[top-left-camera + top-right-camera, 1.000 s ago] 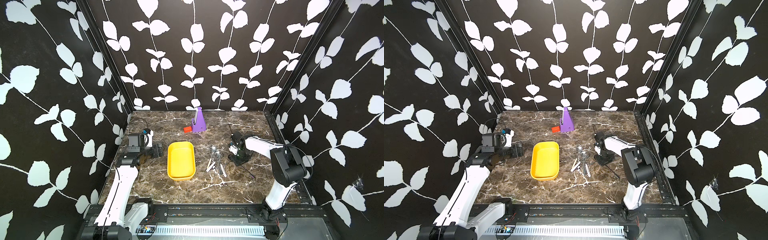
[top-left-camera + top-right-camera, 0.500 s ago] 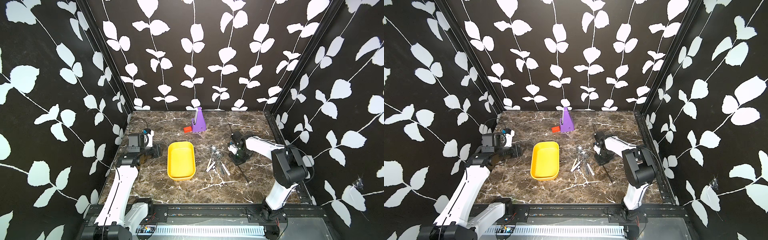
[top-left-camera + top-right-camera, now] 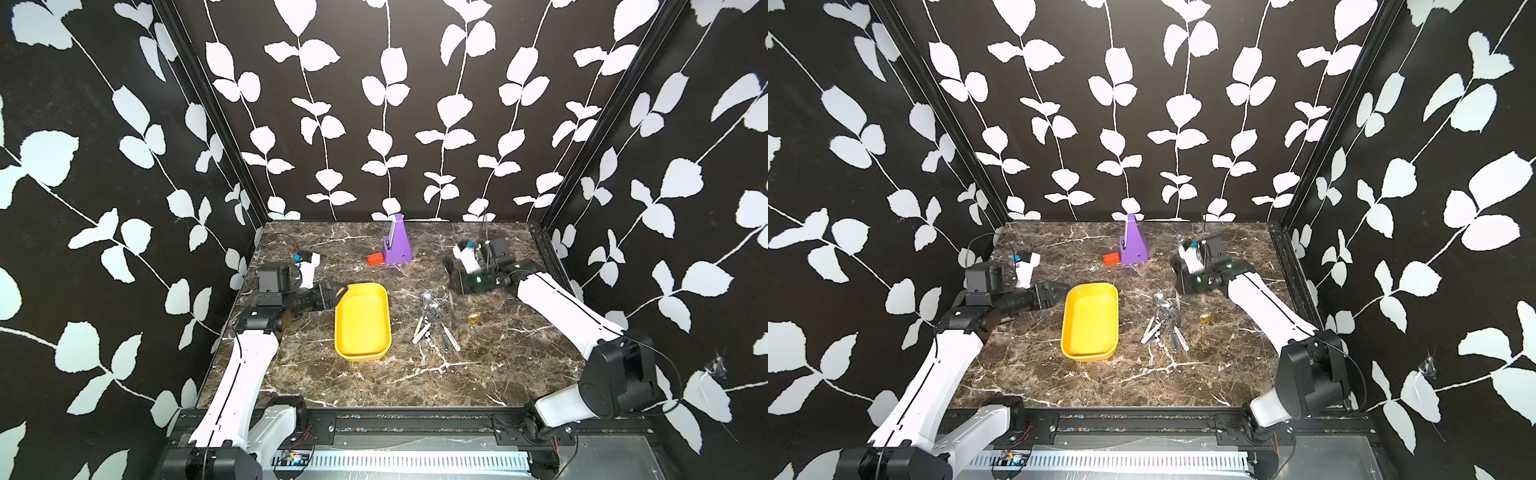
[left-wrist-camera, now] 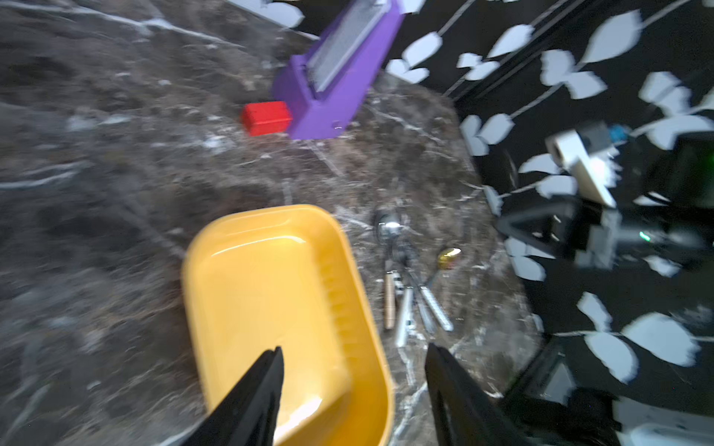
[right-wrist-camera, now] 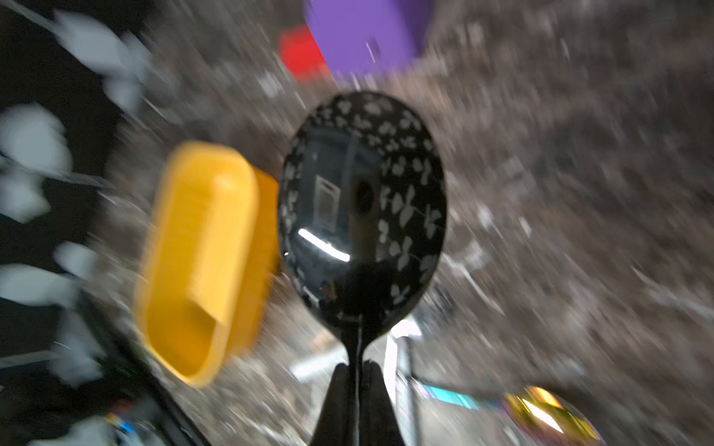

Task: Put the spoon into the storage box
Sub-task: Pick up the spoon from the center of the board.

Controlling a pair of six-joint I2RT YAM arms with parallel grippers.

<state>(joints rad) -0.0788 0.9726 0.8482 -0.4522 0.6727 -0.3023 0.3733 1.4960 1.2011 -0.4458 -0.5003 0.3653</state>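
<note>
Noted a dark marble counter (image 3: 374,386). Found the storage box (image 3: 362,322) flat near its middle: shallow, yellow, rectangular, rounded corners, glossy floor. Found the left hand (image 3: 338,293) at the box's far left corner, fingers (image 4: 262,386) parted, holding nothing. Found the right hand (image 5: 359,367) to the right of the box, beyond loose cutlery (image 3: 434,328), pinched tight on the neck of the spoon (image 5: 363,216): mirror-dark oval bowl reflecting the leaf-print walls (image 3: 386,124), projecting past the fingertips (image 5: 340,386), outside the box.
</note>
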